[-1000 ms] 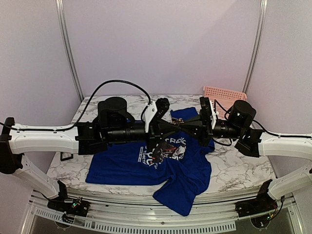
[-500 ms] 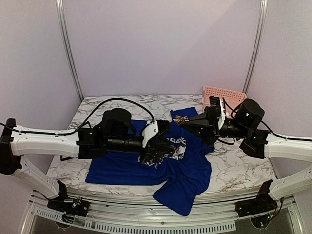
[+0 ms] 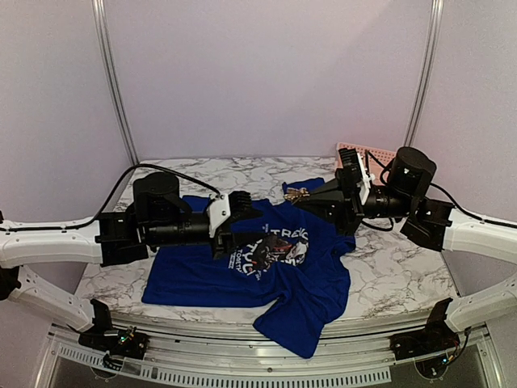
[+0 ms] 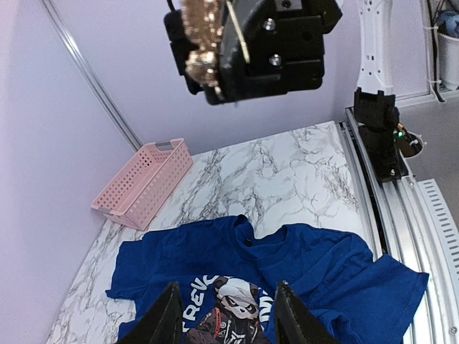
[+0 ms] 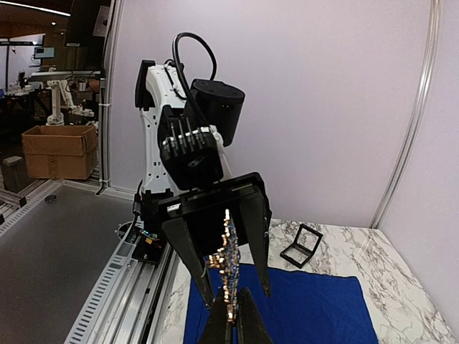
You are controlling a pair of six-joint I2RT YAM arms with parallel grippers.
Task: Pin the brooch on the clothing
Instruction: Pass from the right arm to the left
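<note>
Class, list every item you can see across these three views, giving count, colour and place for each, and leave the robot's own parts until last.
T-shirt: one, royal blue with chest print, spread on the table.
Brooch: one, gold, held in the air.
Basket: one, pink, far right corner of the table.
Square frame: one, black, on the table beside the T-shirt.
Table: one, white marble pattern.
Cardboard box: one, brown, background room.
Left arm: white and black, jaws open above the T-shirt.
Right arm: white and black, jaws shut on the brooch.
</note>
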